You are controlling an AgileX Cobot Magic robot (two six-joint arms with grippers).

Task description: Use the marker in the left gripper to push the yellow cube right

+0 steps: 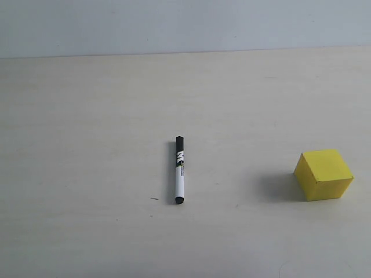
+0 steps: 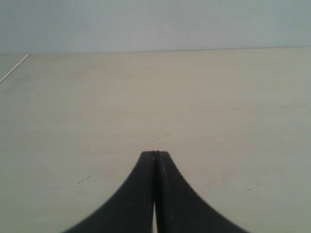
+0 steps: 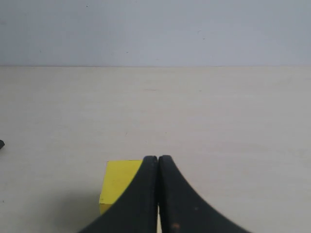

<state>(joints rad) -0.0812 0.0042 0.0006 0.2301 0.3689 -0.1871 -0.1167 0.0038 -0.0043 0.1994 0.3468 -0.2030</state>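
Observation:
The marker [image 1: 179,170], white barrel with a black cap and band, lies flat on the pale table [image 1: 87,116] near the middle, pointing away from the front edge; nothing holds it. The yellow cube [image 1: 323,174] rests well to its right, near the right border. Neither arm shows in the exterior view. In the left wrist view my left gripper [image 2: 155,153] is shut and empty over bare table. My right gripper [image 3: 158,158] is shut too, empty, with the yellow cube [image 3: 118,180] partly hidden behind one finger.
A pale wall [image 1: 185,23] rises behind the table's far edge. A thin light line [image 2: 13,70] marks a table edge in the left wrist view. A dark tip [image 3: 1,144] peeks in at the border of the right wrist view.

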